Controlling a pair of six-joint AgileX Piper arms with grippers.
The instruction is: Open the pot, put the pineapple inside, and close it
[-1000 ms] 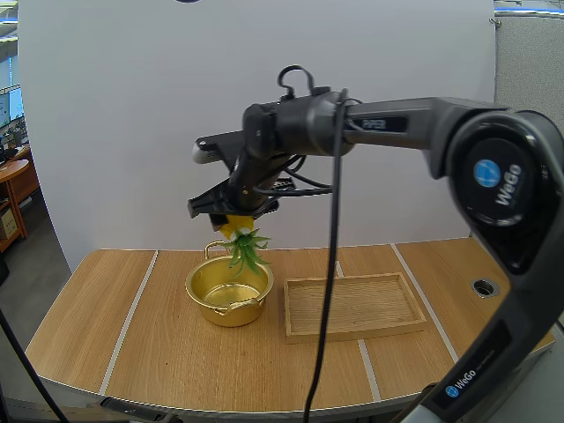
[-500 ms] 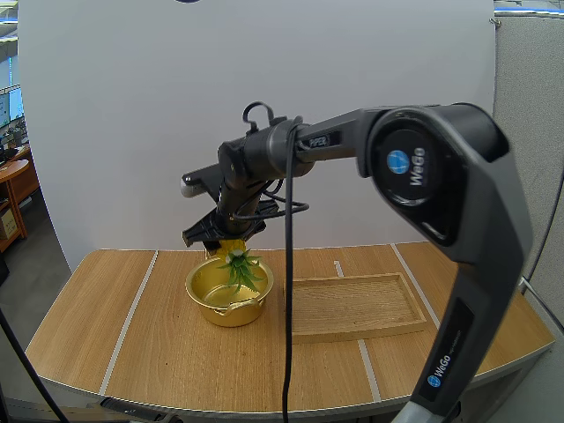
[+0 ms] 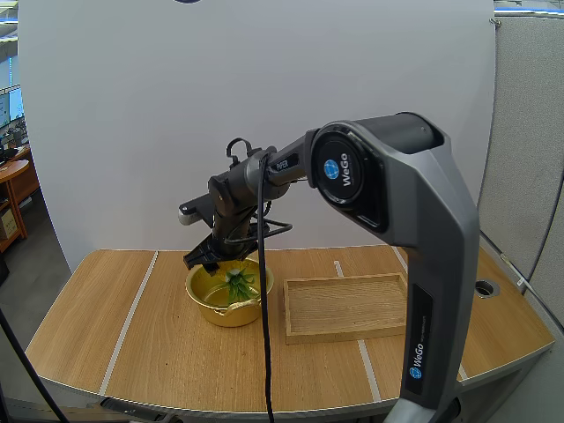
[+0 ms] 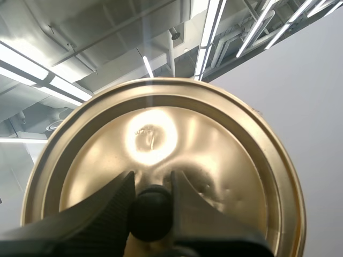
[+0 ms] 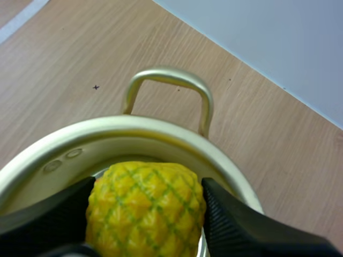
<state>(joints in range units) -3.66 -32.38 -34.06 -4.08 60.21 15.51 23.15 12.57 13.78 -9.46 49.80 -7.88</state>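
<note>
A gold pot (image 3: 207,300) stands open on the table, left of the middle. My right gripper (image 3: 218,256) hangs just over its far rim, shut on a yellow pineapple (image 5: 146,206) whose green crown (image 3: 238,283) points down inside the pot. In the right wrist view the fingers (image 5: 236,230) pinch the fruit's sides above the pot's rim (image 5: 48,142) and far handle (image 5: 167,80). My left gripper (image 4: 151,206) is shut on the black knob (image 4: 151,211) of the gold lid (image 4: 214,155), held up in the air.
A shallow wooden tray (image 3: 352,307) lies right of the pot, close to it. The table's front edge curves near the camera. A round grommet hole (image 3: 486,286) sits at the far right of the tabletop.
My right arm has come down and slightly left with the pineapple. The crown, earlier above the rim, now sits inside the pot.
</note>
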